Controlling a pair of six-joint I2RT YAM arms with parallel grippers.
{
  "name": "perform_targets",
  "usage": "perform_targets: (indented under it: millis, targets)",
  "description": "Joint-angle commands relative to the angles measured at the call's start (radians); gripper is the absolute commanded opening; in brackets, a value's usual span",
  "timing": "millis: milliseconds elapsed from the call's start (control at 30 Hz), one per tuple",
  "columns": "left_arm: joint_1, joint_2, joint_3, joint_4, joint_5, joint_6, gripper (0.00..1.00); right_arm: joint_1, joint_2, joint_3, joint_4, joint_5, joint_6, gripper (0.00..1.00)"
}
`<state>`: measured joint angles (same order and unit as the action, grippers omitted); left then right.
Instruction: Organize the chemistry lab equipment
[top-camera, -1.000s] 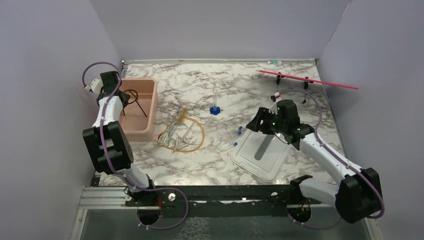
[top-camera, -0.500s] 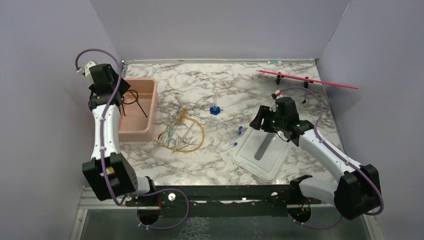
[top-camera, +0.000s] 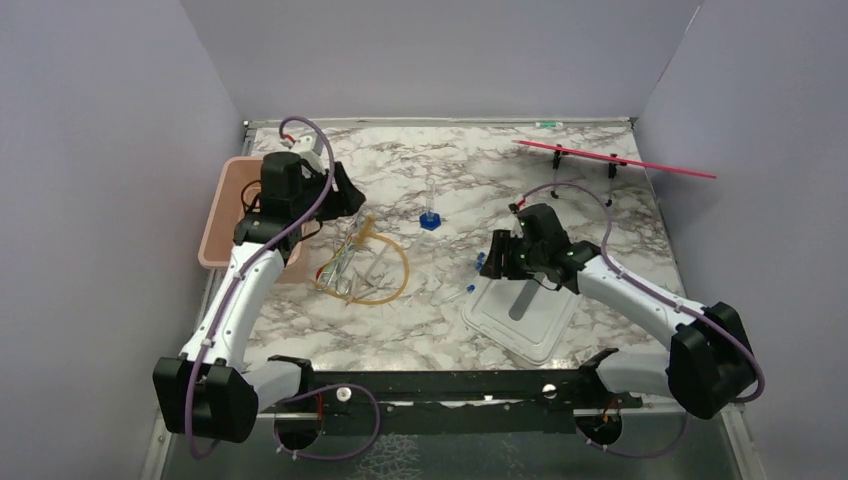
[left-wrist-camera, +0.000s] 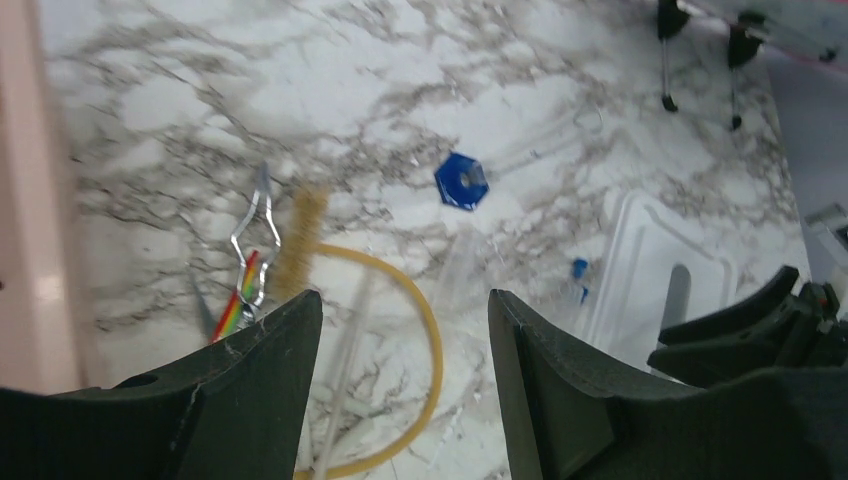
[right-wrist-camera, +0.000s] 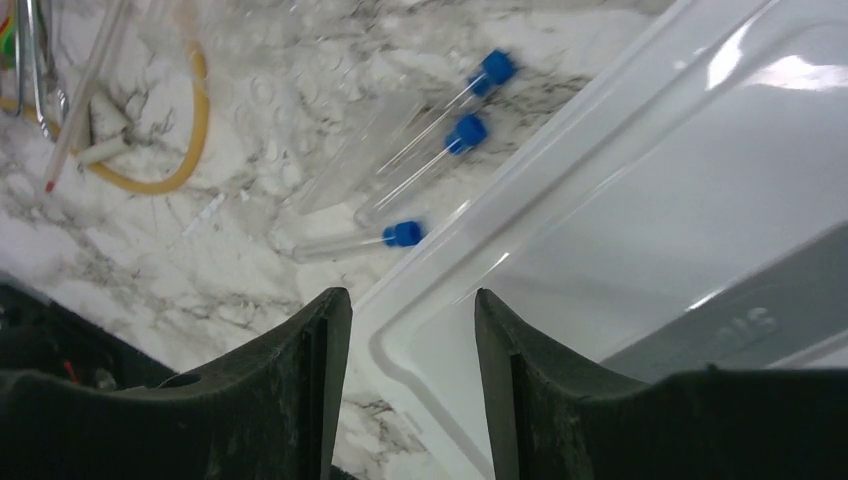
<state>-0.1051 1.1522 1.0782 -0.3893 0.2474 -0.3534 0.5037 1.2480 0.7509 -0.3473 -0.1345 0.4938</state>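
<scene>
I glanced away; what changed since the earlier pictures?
The left end effector swung right, off the pink tub, and now hangs open near the yellow tubing loop. The right end effector slid left to the white lid edge by the blue-capped tubes, open and empty. Tub, lid, tubing and tubes stayed put.

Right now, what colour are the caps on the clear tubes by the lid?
Blue caps, clearest in the right wrist view.

From above, the left arm (top-camera: 250, 270) covers most of the pink tub (top-camera: 214, 225), partly hiding the black looped object inside. In the left wrist view the amber tubing loop (left-wrist-camera: 428, 320) passes behind the left gripper (left-wrist-camera: 400, 300) and off the bottom edge. The white lid (right-wrist-camera: 650, 200) overruns the right wrist view, where the metal tongs (right-wrist-camera: 35, 60) are a cut-off blurred sliver
</scene>
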Motion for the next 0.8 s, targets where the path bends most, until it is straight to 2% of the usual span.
perform_targets:
  millis: [0, 133, 267, 367, 567, 767]
  targets:
    - [-0.061, -0.047, -0.085, 0.044, 0.123, 0.034, 0.65, 0.103, -0.008, -0.038, 0.055, -0.107, 0.058, 0.53]
    - [-0.064, -0.072, -0.139, 0.044, 0.08, 0.05, 0.65, 0.215, 0.0, -0.099, 0.121, -0.177, 0.11, 0.58]
    - [-0.065, -0.082, -0.173, 0.05, 0.018, 0.042, 0.65, 0.361, 0.077, -0.081, 0.164, -0.112, 0.152, 0.63]
    - [-0.067, -0.076, -0.19, 0.058, 0.034, 0.034, 0.64, 0.43, 0.171, -0.021, 0.159, -0.037, 0.194, 0.64]
    - [-0.09, -0.064, -0.234, 0.11, 0.11, -0.016, 0.62, 0.444, 0.27, -0.004, 0.108, 0.164, 0.339, 0.63]
    - [-0.151, -0.052, -0.277, 0.196, 0.157, -0.063, 0.59, 0.443, 0.256, 0.003, -0.072, 0.438, 0.485, 0.62]
